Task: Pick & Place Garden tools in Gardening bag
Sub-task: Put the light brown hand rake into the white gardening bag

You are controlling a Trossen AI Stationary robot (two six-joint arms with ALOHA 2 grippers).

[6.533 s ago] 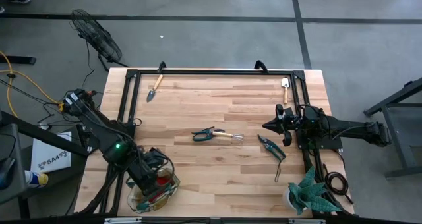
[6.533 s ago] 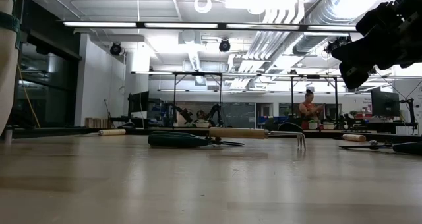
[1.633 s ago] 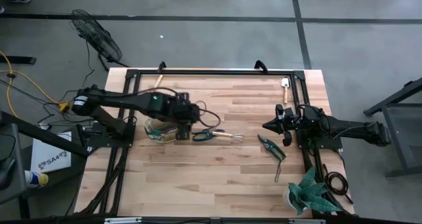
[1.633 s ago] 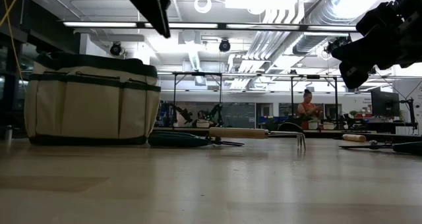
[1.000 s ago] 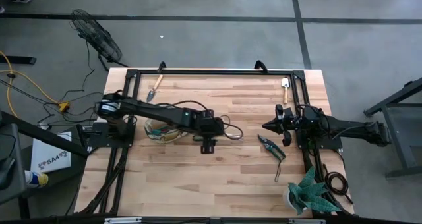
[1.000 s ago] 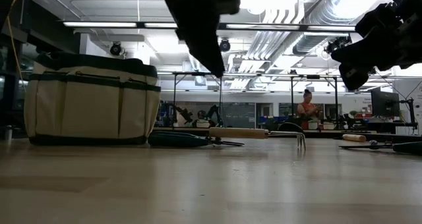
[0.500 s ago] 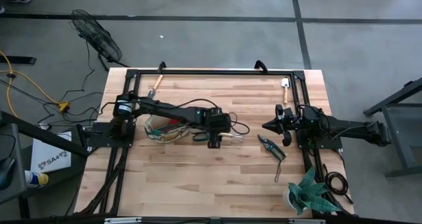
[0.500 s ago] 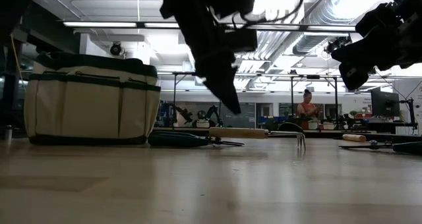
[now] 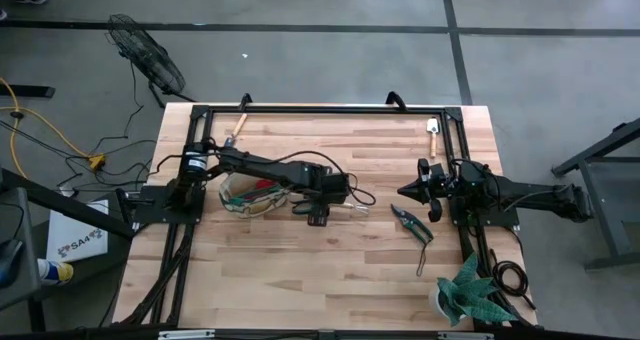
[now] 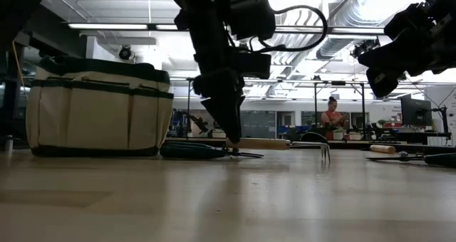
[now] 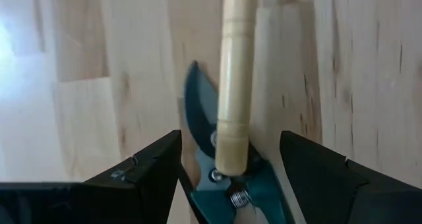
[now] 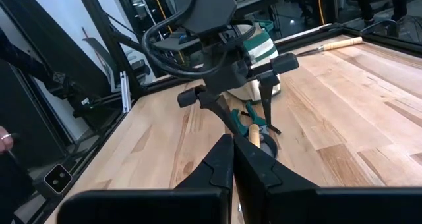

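We see the left gripper low over the table with its two dark fingers spread wide, holding nothing. Between them lie a pale wooden tool handle and, under it, the green-handled pruning shears. Just to the left of the gripper sits the round beige fabric bag with green trim. Farther off, the right gripper hangs shut and empty above the dark pruners.

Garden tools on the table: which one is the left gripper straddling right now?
The wooden-handled hand rake lying across the green-handled shears mid-table, beside the gardening bag. The left gripper stands open over its handle; the trowels and dark pruners lie well away.
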